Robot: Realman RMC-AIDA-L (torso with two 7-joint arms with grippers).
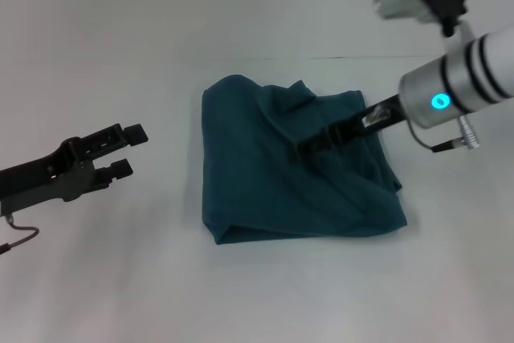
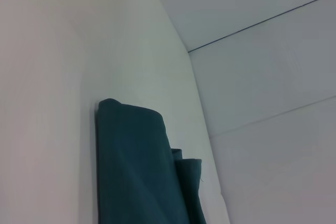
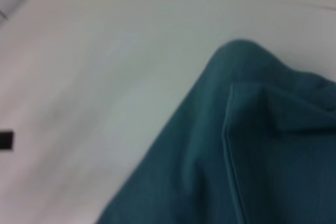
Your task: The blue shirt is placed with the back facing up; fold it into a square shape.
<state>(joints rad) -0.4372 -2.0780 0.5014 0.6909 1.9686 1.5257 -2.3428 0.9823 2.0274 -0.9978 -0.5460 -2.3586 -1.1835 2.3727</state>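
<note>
One white table [image 1: 96, 54] fills the head view from edge to edge. On it lies one blue shirt [image 1: 297, 170], in the centre of the frame and a little to the right, folded into a rough, lumpy rectangle with several layers showing at its lower edge and a raised fold at its upper edge. No lettering shows on the side facing up. In the left wrist view the shirt [image 2: 136, 166] appears as a rolled edge in the lower middle of the frame; in the right wrist view the shirt [image 3: 247, 150] fills the lower right, with one seam running down it.

There are two arms. The right gripper [image 1: 309, 148] reaches in from the upper right of the head view, its dark tip over the middle of the shirt; whether its fingers are parted or closed there, I cannot tell. The left gripper [image 1: 127, 150] sits at the left middle of the frame, well apart from the shirt, its two fingers spread with nothing between them.
</note>
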